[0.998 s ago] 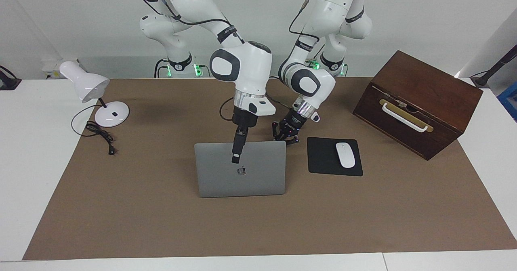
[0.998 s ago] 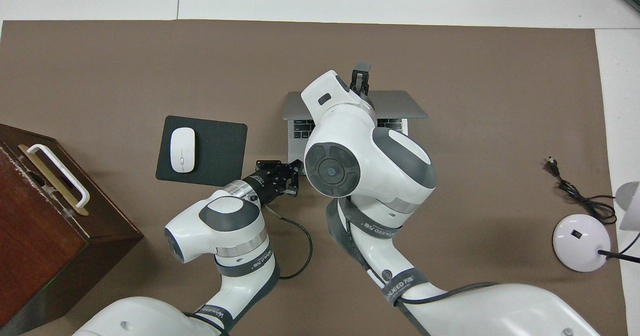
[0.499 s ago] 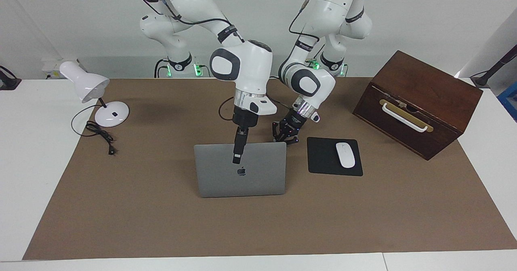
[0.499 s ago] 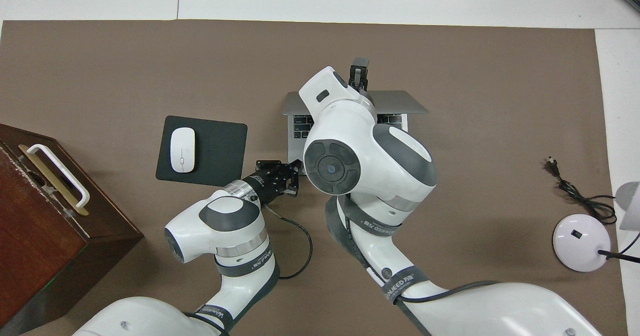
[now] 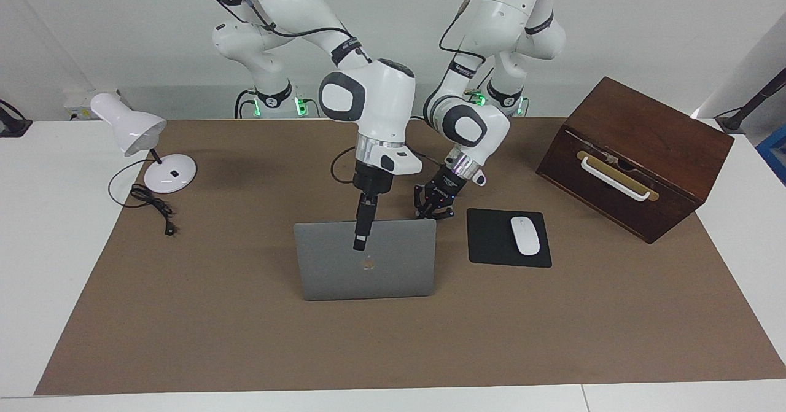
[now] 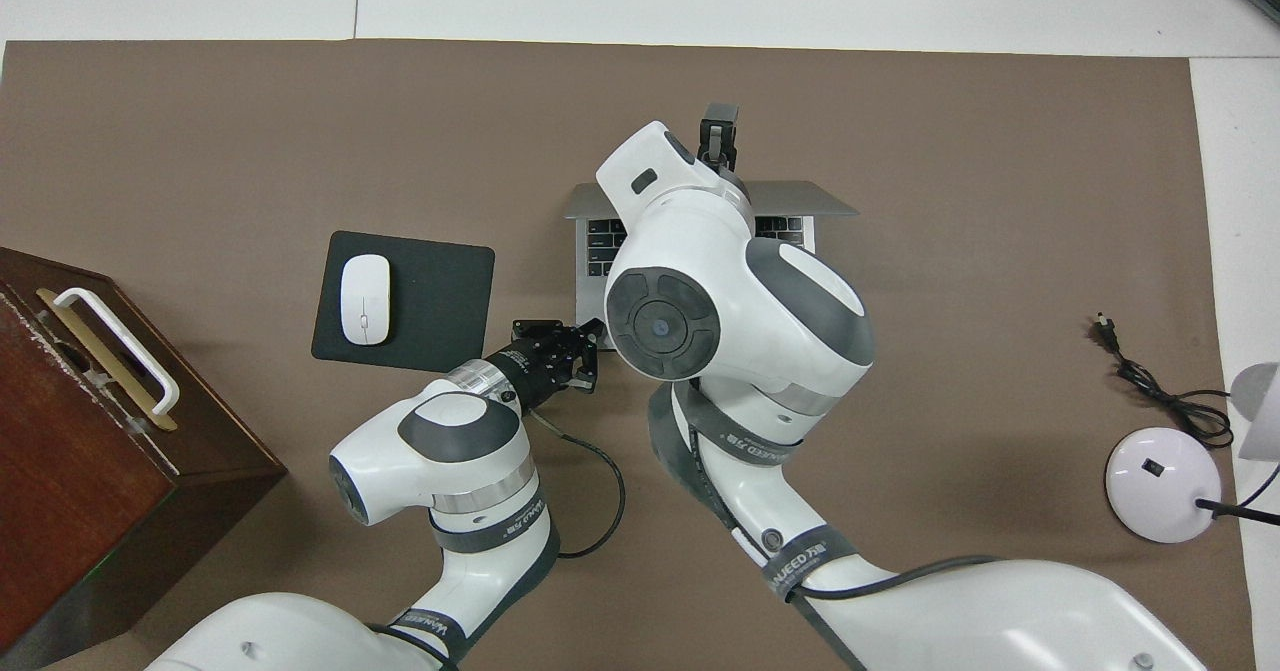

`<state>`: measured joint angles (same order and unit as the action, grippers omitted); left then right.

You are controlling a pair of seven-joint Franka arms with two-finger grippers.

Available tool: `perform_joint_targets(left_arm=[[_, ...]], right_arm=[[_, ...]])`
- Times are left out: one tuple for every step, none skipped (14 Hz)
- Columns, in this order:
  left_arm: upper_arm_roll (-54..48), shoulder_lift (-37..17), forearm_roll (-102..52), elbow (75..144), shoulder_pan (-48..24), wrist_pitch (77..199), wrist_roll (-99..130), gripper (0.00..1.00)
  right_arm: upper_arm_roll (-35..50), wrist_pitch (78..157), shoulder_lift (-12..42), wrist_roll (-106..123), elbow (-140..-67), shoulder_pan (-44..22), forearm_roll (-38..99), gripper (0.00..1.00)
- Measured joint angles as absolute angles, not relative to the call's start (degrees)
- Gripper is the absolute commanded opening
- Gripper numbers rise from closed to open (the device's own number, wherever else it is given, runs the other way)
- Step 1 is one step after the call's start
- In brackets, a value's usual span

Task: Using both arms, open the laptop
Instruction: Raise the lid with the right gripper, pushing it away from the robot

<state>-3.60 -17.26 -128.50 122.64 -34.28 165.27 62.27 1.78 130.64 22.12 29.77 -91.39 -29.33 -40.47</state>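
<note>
The silver-grey laptop point(image 5: 393, 277) stands open on the brown mat, its lid raised steeply and the lid's logo side turned away from the robots. In the overhead view part of its keyboard point(image 6: 598, 249) shows under the right arm. My right gripper point(image 5: 360, 241) hangs at the middle of the lid's top edge, its tip against the lid's outer face just above the logo. My left gripper point(image 5: 433, 208) is shut, low at the corner of the laptop's base that lies nearest the robots on the mouse pad's side, and shows in the overhead view too point(image 6: 572, 351).
A black mouse pad point(image 5: 491, 240) with a white mouse point(image 5: 525, 235) lies beside the laptop toward the left arm's end. A brown wooden box point(image 5: 635, 154) with a white handle stands at that end. A white desk lamp point(image 5: 132, 131) and its cord point(image 5: 153, 206) sit at the right arm's end.
The lid has swung a little further open, away from the robots, and the right gripper has moved with its top edge. The left arm has stayed put.
</note>
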Motion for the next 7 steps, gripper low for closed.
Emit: perform_joint_targets(left_arm=[[-3.6, -17.3, -128.5, 122.6, -34.3, 165.3, 62.2, 0.00], [-3.6, -17.3, -128.5, 122.6, -34.3, 165.3, 62.2, 0.00], [-3.6, -17.3, -128.5, 122.6, -34.3, 165.3, 62.2, 0.00], [-3.6, -17.3, -128.5, 122.6, -34.3, 165.3, 62.2, 0.00], [-3.6, -17.3, -128.5, 122.6, -34.3, 165.3, 62.2, 0.00], [-3.6, -17.3, -128.5, 122.6, -34.3, 165.3, 62.2, 0.00], [-3.6, -17.3, -128.5, 122.6, -34.3, 165.3, 62.1, 0.00]], right_arm=[[1.8, 130.6, 22.2, 29.9, -91.4, -29.2, -40.5, 1.00], [1.8, 130.6, 22.2, 29.9, -91.3, -29.1, -40.5, 1.00], [1.8, 130.6, 22.3, 29.9, -91.3, -29.1, -40.5, 1.00], [1.8, 130.6, 22.3, 29.9, -91.3, -29.0, -40.5, 1.00], [1.8, 130.6, 22.3, 30.0, -91.3, -29.0, -40.6, 1.00], [1.8, 130.6, 22.3, 30.0, -91.3, -29.0, -40.7, 1.00], [1.8, 130.6, 22.3, 30.0, -91.3, -29.0, -40.9, 1.00]])
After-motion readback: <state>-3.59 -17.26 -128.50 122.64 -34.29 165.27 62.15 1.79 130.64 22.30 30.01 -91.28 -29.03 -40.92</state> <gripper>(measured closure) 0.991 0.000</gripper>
